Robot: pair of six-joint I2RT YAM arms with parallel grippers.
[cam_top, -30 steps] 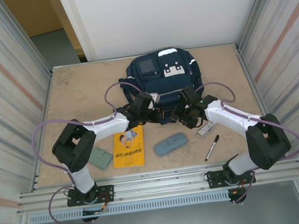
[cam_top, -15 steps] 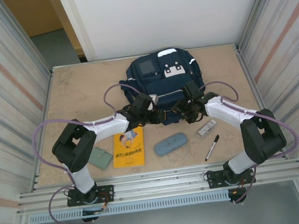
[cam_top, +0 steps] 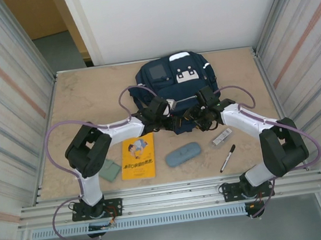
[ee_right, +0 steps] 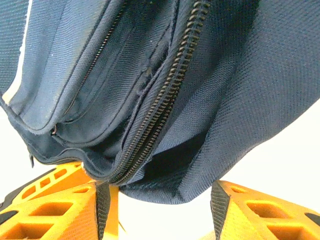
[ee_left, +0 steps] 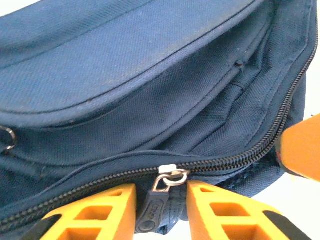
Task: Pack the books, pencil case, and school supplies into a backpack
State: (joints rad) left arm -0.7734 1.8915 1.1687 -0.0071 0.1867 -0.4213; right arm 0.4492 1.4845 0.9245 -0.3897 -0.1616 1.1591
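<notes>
The navy-blue backpack [cam_top: 174, 80] lies flat at the back middle of the table. My left gripper [cam_top: 171, 120] is at its near edge, on the main zipper. In the left wrist view the jaws of the left gripper [ee_left: 160, 189] stand a little apart, open, with the dark zipper pull [ee_left: 151, 214] hanging in the gap. My right gripper [cam_top: 197, 117] is just to the right. It is open wide in the right wrist view [ee_right: 160, 194], with a loose fold of backpack fabric [ee_right: 200, 165] between its fingers, unclamped. The yellow-orange book [cam_top: 137, 156], blue-grey pencil case [cam_top: 183, 154], black marker [cam_top: 227, 158], silvery bar [cam_top: 222, 136] and grey-green pad [cam_top: 108, 170] lie on the table in front.
Ribbed metal walls [cam_top: 13, 102] close in both sides, with a white wall behind the backpack. The left arm's elbow [cam_top: 88, 151] hangs over the pad's corner. Bare tabletop [cam_top: 88, 99] lies left of the backpack. An orange finger [ee_left: 302, 150] of the right gripper shows at the left wrist view's right edge.
The left gripper was shut a second ago and now stands open around the zipper pull, shifted slightly right. The right gripper moved up against the backpack's near edge.
</notes>
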